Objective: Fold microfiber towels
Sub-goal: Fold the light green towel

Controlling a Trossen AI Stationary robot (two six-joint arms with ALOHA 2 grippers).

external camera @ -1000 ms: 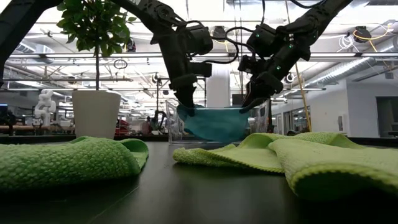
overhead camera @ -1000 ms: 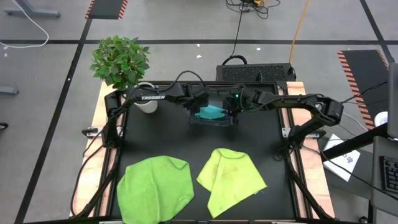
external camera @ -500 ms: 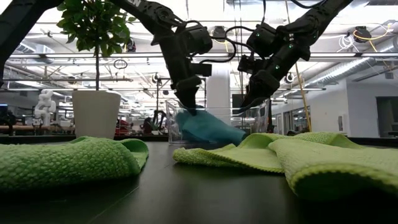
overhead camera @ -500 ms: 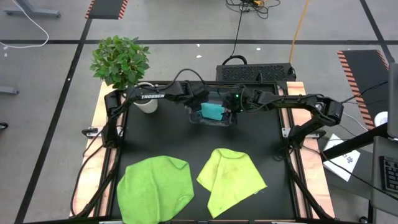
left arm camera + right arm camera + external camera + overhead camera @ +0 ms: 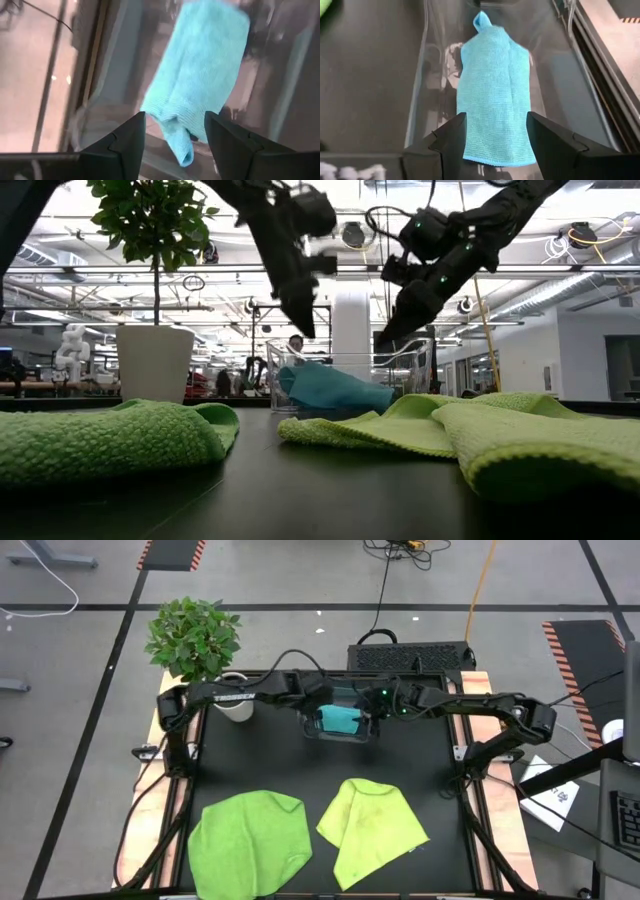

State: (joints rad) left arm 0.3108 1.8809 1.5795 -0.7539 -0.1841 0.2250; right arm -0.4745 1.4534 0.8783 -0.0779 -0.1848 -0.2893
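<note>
Turquoise towel (image 5: 339, 720): folded into an oblong and laid inside the clear bin (image 5: 340, 735) at the 12 o'clock edge of the black table (image 5: 260, 765). In the high view its long axis is seen running between 9 and 3 o'clock. A small loose corner is seen at one short end in both wrist views.

Left gripper (image 5: 318, 706): held above the bin, at about 10 o'clock of the turquoise towel. Its fingers (image 5: 131, 142) are spread apart, and nothing is clasped between them; the towel lies below and clear of them.

Right gripper (image 5: 378, 710): held above the bin at 3 o'clock of the turquoise towel. Its fingers (image 5: 555, 142) are parted and empty, with the towel lying beneath and untouched.

Bright green towel (image 5: 250, 840): rumpled and unfolded, placed at 7 o'clock on the table, well apart from the bin.

Pale yellow-green towel (image 5: 372, 825): unfolded, placed at 5 o'clock on the table, just beside the bright green towel.

Potted plant (image 5: 195, 640): set in a white pot (image 5: 236, 707) at the 11 o'clock corner of the table.
</note>
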